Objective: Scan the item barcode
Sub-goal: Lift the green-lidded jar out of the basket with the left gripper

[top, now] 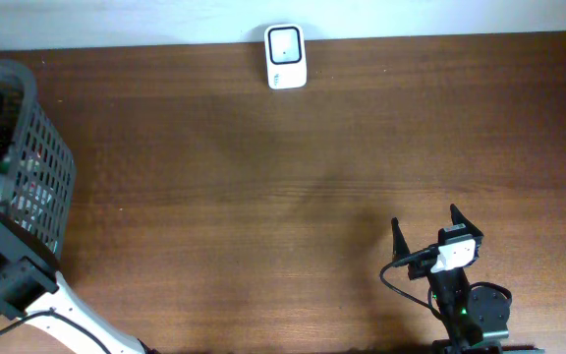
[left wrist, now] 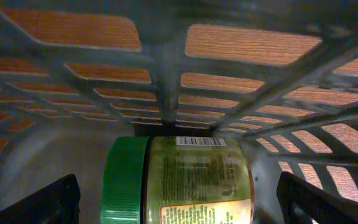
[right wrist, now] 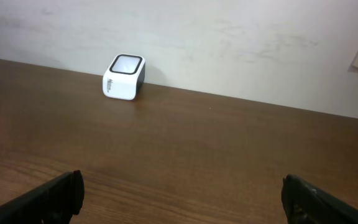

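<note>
1. Left gripper [left wrist: 182,202] gapes wide, empty — jar [left wrist: 191,177] lies sideways just ahead, inside the basket [left wrist: 166,93].
2. Probably glass: rigid, heavy, slick, breakable — I'd grip across the labelled body.
3. Right gripper [right wrist: 188,202] wide too; scanner [right wrist: 124,78] far off.

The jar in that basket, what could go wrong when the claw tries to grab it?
The jar lies on its side, so its round body could roll or slip as the open left claw closes. The basket wall stands close behind it, so the claw might knock the mesh. The scanner sits far off at the back edge of the table, and the small barcode would need to face it.
</note>
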Robot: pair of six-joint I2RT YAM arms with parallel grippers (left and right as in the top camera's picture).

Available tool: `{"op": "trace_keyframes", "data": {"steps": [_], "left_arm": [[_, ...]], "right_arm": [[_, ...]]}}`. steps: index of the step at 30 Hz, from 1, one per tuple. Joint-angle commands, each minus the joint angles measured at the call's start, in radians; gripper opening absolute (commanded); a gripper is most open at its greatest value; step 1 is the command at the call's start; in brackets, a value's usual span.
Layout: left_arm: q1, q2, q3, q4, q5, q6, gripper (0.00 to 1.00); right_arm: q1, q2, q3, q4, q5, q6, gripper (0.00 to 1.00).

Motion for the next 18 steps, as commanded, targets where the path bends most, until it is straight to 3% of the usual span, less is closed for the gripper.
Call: {"op": "trace_keyframes", "data": {"steps": [1, 9, 13, 16, 18], "left_arm": [[-0.016, 0.045, 0.002, -0.014, -0.001, 0.027, 0.99], [-0.016, 0.049, -0.002, -0.054, -0.036, 0.026, 0.99], [-0.01, 0.068, -0.003, -0.067, -0.073, -0.134, 0.99], [-0.01, 0.074, -0.003, -0.065, -0.073, -0.328, 0.99], [-0.011, 0.074, -0.003, -0.068, -0.073, -0.345, 0.99]], "right_arm": [[0.001, -0.004, -0.007, -0.003, 0.009, -0.01, 0.98], [0.001, -0.004, -0.007, -0.003, 0.009, -0.01, 0.98], [0.001, -0.004, -0.007, -0.003, 0.009, -0.01, 0.98], [0.001, -0.004, -0.007, -0.003, 0.009, -0.01, 0.98], [0.001, -0.004, -0.007, -0.003, 0.009, -0.01, 0.98]]}}
